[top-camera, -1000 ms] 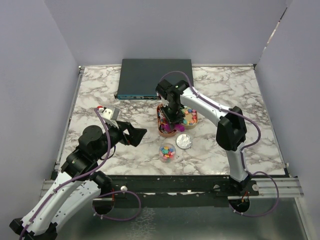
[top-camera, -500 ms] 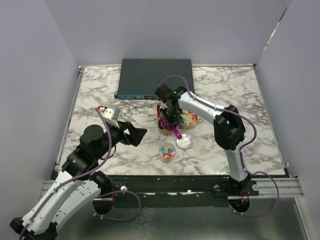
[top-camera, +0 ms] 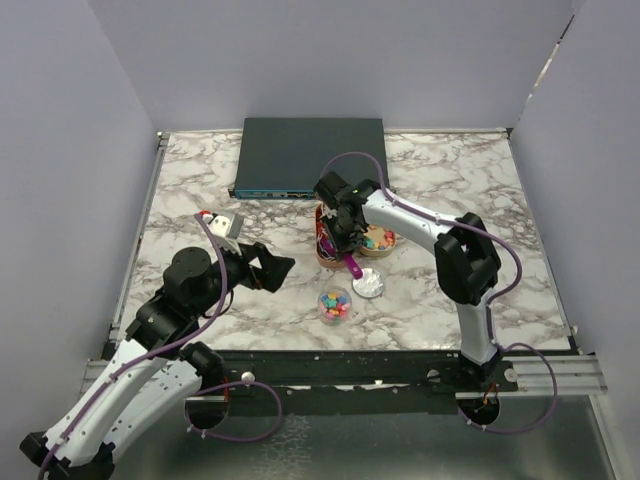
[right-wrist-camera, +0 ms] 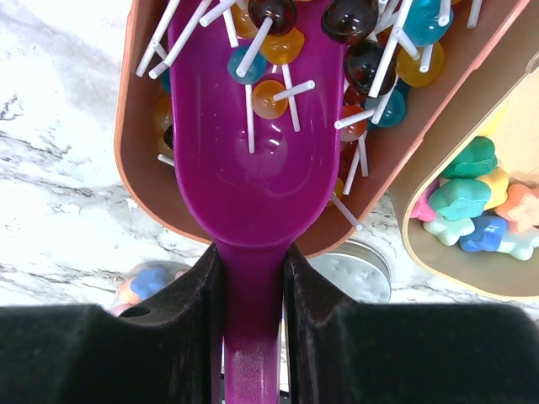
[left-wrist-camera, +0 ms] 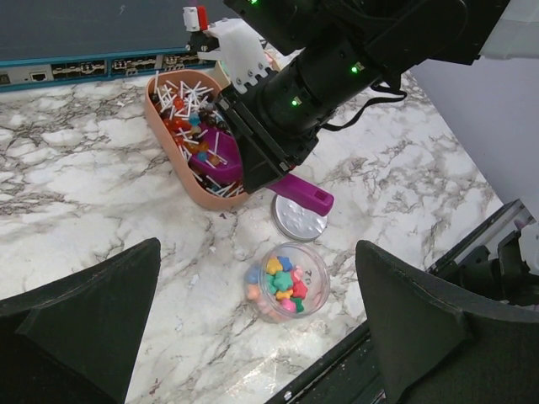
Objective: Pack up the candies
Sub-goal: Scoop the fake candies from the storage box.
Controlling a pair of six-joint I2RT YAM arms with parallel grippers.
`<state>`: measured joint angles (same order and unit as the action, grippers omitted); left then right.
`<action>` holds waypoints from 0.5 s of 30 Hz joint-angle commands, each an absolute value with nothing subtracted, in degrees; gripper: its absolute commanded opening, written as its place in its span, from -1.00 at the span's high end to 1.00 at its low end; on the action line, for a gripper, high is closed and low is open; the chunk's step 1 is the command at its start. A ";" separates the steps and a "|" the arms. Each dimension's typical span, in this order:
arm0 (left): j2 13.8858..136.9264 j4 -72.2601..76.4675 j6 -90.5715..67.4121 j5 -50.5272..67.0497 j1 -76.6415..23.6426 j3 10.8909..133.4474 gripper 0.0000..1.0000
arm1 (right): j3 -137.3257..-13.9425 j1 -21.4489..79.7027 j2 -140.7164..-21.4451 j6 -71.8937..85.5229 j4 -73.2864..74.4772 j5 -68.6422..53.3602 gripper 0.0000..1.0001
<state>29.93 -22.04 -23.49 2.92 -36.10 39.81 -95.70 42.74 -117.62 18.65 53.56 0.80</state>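
Observation:
Small pastel candies (right-wrist-camera: pixel 472 206) lie in a tan bowl (top-camera: pixel 380 239) at the right. More of them fill a clear jar (left-wrist-camera: pixel 286 282) (top-camera: pixel 334 304) with its silver lid (left-wrist-camera: pixel 300 220) lying beside it. My right gripper (right-wrist-camera: pixel 253 261) (top-camera: pixel 340 240) is shut on the handle of the purple scoop (right-wrist-camera: pixel 253 168) (left-wrist-camera: pixel 299 192). The scoop's bowl rests in an orange tray of lollipops (right-wrist-camera: pixel 135 151) (top-camera: pixel 325 245), with a few lollipops on it. My left gripper (left-wrist-camera: pixel 257 246) (top-camera: pixel 275 270) hangs open and empty above the table, left of the jar.
A dark flat box (top-camera: pixel 310 157) sits at the back of the marble table. The tray, bowl, jar and lid (top-camera: pixel 369 283) are clustered close together at the centre. Walls enclose the table on three sides.
The right wrist has shifted slightly over the lollipop tray, and the scoop's purple handle now shows pointing toward the lid. The left arm has barely moved.

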 commanded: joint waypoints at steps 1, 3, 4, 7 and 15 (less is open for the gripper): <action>30.27 -22.19 -23.08 1.76 -35.69 40.30 -0.97 | -92.53 42.36 -116.05 19.34 48.56 6.41 0.99; 30.47 -22.21 -23.05 1.87 -35.48 40.31 -0.97 | -91.49 42.36 -114.90 19.42 47.12 6.50 0.99; 30.57 -22.17 -23.09 1.89 -35.43 40.27 -0.97 | -90.56 42.36 -114.21 19.42 46.39 6.69 0.99; 30.83 -22.24 -23.07 1.93 -35.23 40.34 -0.97 | -88.28 42.36 -112.52 19.43 43.33 7.27 0.99; 31.78 -22.22 -23.07 2.11 -34.90 40.27 -0.97 | -84.25 42.36 -109.29 19.60 38.97 7.38 0.99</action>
<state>31.24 -22.09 -23.46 2.94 -35.33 39.81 -86.11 42.74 -111.37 19.49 43.22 3.57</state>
